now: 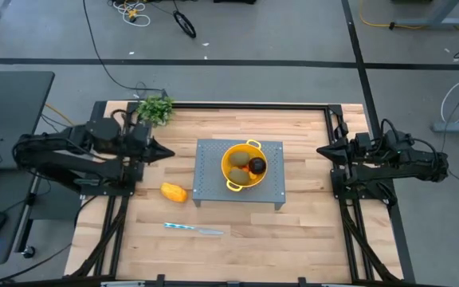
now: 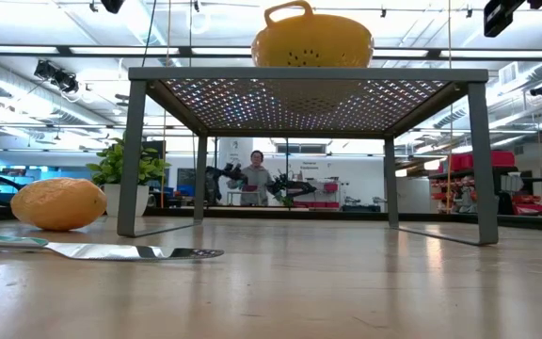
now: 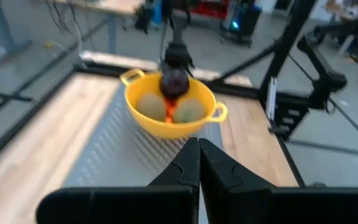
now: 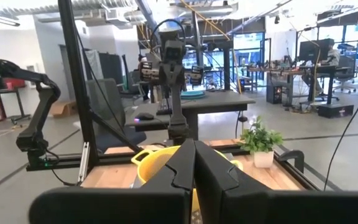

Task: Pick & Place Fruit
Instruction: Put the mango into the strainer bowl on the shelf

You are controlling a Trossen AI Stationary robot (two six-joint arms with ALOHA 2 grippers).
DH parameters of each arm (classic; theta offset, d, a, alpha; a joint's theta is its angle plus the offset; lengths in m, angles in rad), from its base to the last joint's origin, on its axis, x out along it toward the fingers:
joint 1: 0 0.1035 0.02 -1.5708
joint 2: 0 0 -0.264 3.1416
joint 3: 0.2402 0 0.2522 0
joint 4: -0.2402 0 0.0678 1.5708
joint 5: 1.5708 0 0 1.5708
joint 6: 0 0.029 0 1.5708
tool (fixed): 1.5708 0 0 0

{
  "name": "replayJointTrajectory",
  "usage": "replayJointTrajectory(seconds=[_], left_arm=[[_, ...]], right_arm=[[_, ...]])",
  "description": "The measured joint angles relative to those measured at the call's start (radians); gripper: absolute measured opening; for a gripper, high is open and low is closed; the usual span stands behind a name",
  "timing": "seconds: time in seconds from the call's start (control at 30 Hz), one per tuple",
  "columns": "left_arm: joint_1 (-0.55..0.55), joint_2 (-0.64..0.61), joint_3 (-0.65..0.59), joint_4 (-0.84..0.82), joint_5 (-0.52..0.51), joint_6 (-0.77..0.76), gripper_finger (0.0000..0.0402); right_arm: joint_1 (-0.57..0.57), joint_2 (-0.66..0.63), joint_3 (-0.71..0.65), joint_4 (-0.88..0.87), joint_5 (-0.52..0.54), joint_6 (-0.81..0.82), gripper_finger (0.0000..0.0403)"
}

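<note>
Knife (image 1: 194, 229) on table (image 1: 293, 239); plant (image 1: 155, 107) at corner.

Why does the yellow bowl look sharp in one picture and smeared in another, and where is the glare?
In the high view the yellow bowl is crisp under even light. In the left wrist view it is soft, like the rest of that scene. In the low view the ceiling lights glare overhead and the knife shines.

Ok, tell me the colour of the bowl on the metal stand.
Yellow; the bowl shows best in the high view.
</note>
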State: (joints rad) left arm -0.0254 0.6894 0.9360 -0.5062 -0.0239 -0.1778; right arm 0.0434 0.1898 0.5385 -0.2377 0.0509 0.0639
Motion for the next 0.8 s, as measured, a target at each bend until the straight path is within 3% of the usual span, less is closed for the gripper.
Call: replayJointTrajectory(seconds=[0.57, 0.8], left_arm=[[-0.058, 0.242, 0.000, -0.043, 0.196, -0.053, 0.0002], [-0.152, 0.263, -0.002, -0.099, 0.170, -0.092, 0.0002]], right_arm=[[0.000, 0.000, 0.000, -0.007, 0.000, 0.027, 0.0015], [0.000, 0.000, 0.000, -0.014, 0.000, 0.034, 0.0015]])
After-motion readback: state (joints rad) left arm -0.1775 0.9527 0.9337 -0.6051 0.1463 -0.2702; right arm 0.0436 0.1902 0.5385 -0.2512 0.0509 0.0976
